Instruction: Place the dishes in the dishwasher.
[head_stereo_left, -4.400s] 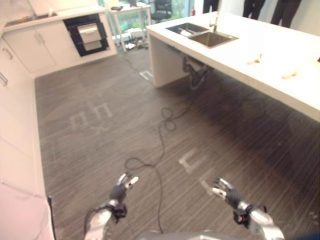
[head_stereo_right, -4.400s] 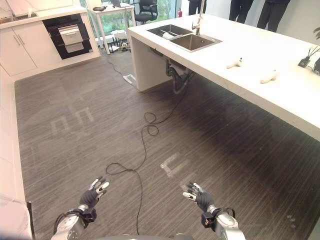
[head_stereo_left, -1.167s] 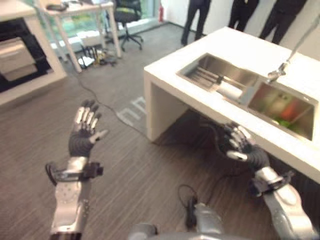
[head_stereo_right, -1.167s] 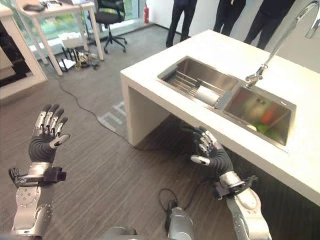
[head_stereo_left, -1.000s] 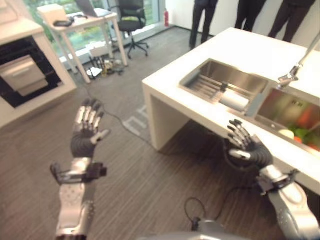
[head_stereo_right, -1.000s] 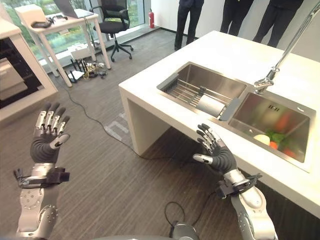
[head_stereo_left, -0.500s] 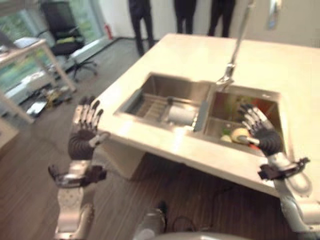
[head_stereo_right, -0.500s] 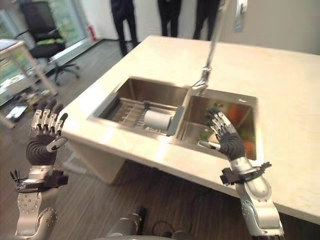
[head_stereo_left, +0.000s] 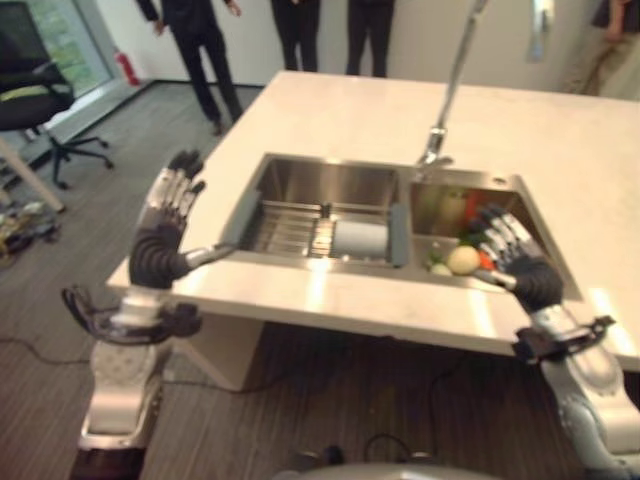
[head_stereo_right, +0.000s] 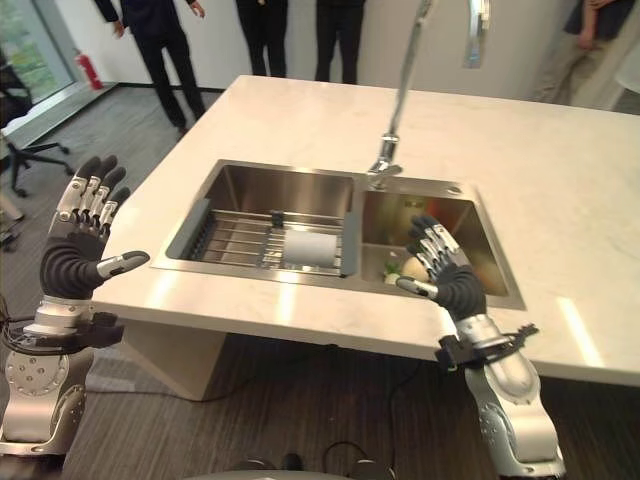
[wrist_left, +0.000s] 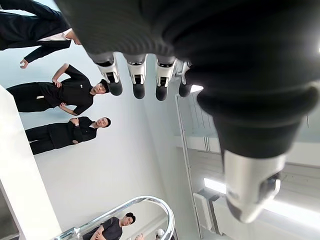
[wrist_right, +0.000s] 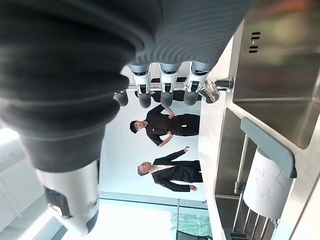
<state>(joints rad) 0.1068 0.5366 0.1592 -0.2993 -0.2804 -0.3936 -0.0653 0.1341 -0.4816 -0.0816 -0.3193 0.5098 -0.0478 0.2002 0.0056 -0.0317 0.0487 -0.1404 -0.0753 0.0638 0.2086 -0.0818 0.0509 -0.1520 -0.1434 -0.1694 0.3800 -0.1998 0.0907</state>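
Observation:
A white cup (head_stereo_right: 308, 246) lies on its side on a wire rack (head_stereo_right: 235, 240) in the left basin of a steel sink (head_stereo_right: 290, 185) set in a white island counter (head_stereo_right: 560, 200). The cup (wrist_right: 267, 182) also appears in the right wrist view. My left hand (head_stereo_right: 78, 258) is raised off the counter's left corner, open, fingers (wrist_left: 136, 76) straight, holding nothing. My right hand (head_stereo_right: 452, 278) hovers over the front rim of the right basin, open and empty, fingers (wrist_right: 161, 84) spread.
The right basin holds a round pale vegetable (head_stereo_left: 462, 260) with green and red pieces. A tall curved tap (head_stereo_right: 398, 95) rises behind the sink. People (head_stereo_left: 200, 45) stand beyond the counter's far end. An office chair (head_stereo_left: 30, 100) stands at the far left.
The camera has swung and the sink now sits square in front of me. Both hands stay raised and open, the right one still over the right basin.

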